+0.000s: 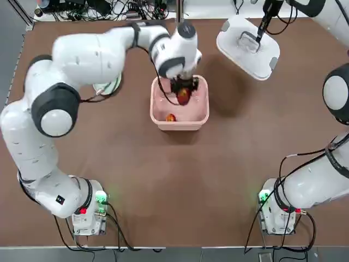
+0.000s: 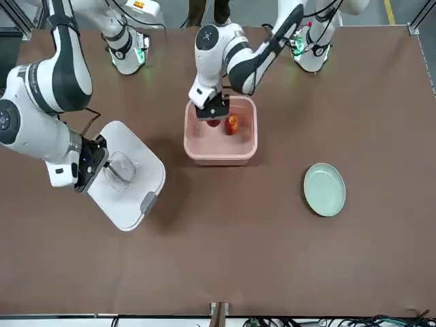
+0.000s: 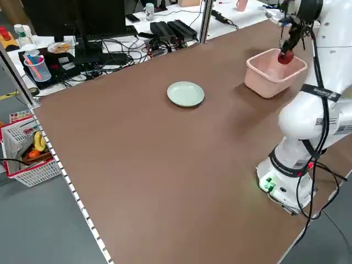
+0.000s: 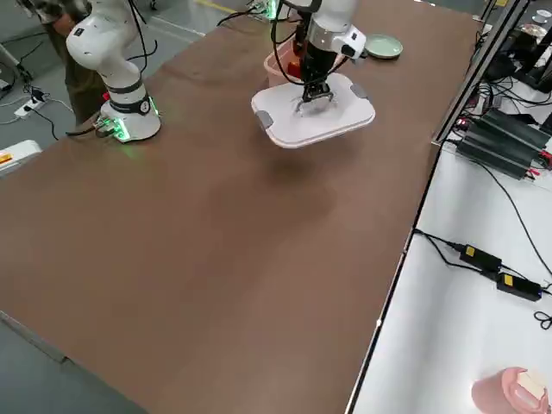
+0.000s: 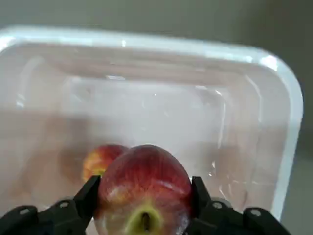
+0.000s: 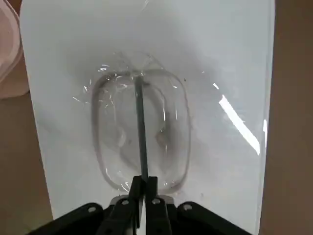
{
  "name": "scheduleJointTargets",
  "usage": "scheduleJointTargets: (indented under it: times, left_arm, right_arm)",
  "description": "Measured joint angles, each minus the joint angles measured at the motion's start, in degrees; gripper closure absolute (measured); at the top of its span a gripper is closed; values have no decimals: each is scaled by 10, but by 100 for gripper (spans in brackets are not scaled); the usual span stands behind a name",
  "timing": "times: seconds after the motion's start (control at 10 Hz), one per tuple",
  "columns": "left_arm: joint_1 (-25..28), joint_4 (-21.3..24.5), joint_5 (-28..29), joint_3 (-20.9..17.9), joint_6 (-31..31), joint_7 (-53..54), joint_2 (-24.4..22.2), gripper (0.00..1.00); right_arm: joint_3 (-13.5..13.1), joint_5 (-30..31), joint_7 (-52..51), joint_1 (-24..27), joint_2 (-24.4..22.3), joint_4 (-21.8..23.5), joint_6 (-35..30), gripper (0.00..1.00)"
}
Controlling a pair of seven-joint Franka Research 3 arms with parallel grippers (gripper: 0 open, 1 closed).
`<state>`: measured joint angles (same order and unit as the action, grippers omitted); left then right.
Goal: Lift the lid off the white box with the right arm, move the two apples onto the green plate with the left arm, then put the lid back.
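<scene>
The white box (image 1: 204,112) stands open at the table's middle. My left gripper (image 1: 184,91) hangs just above its inside, shut on one red apple (image 5: 144,193), with a finger (image 5: 88,198) on each side. The second apple (image 1: 170,117) lies on the box floor (image 2: 232,123). My right gripper (image 6: 143,188) is shut on the loop handle of the lid (image 1: 240,46) and holds it tilted above the table, at the far right of the box. The green plate (image 2: 324,189) sits bare to the box's left; in the top view my left arm covers most of it.
Both arm bases (image 1: 87,210) (image 1: 278,210) stand at the near edge. Cables and power strips (image 3: 165,30) lie beyond the table's far edge. Open brown tabletop (image 1: 180,180) stretches between the box and the bases.
</scene>
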<state>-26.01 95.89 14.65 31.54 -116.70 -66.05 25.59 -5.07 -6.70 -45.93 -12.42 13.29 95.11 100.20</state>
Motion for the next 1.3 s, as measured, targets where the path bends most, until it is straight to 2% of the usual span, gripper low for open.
scheduleJointTargets:
  times: [0.3, 0.5, 0.7, 0.9, 1.1, 1.3]
  left_arm:
    - [135, 7, -31, -3, 82, 185, -64, 20]
    - [247, 35, -32, -4, 86, 318, -84, 20]
    - [350, 71, -32, -5, 50, 446, -84, 20]
    - [440, 107, -22, -6, -12, 558, -76, 20]
    - [510, 133, 22, -8, -80, 609, -38, 20]
    - [551, 135, 88, -8, -130, 614, 22, 20]
  right_arm:
    - [1, 0, -2, 0, 0, 0, 0, 94]
    - [2, 0, -3, 0, 0, 0, -1, 94]
    - [3, 0, -4, 0, 0, 0, -1, 94]
    - [3, 0, -5, 0, 0, 0, -1, 94]
    - [4, 0, -6, 0, 0, 0, -2, 94]
    - [4, 0, -7, 0, 0, 0, -2, 94]
